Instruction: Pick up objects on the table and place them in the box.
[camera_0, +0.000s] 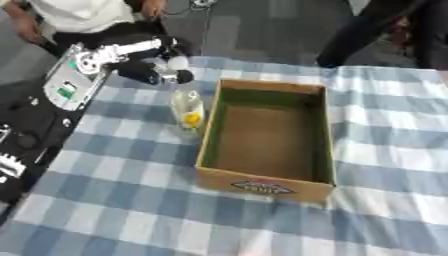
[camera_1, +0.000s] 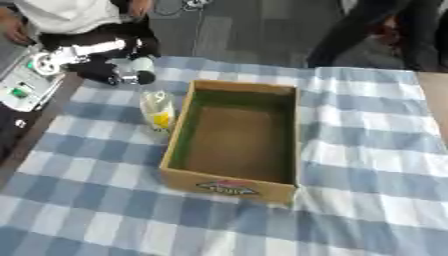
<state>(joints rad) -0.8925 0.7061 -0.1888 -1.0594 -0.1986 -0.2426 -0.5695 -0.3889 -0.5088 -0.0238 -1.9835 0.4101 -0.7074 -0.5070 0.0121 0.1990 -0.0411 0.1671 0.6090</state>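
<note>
An open cardboard box (camera_0: 311, 184) with a green-tinted inside stands empty in the middle of the blue and white checked tablecloth (camera_0: 122, 200). A clear plastic bottle (camera_0: 187, 114) with a yellow patch stands upright just off the box's left wall. My left hand (camera_0: 150, 70), black with silver joints, comes in from the upper left. It hovers just behind and above the bottle's top, fingers relaxed and holding nothing. The blur hides whether it touches the bottle. My right hand shows in neither view.
The grey part (camera_0: 66, 85) with green bits at the left is my own left wrist, with my black forearm (camera_0: 26, 135) below it. People stand at the far side. Bare cloth lies in front of the box and to its right (camera_1: 376, 165).
</note>
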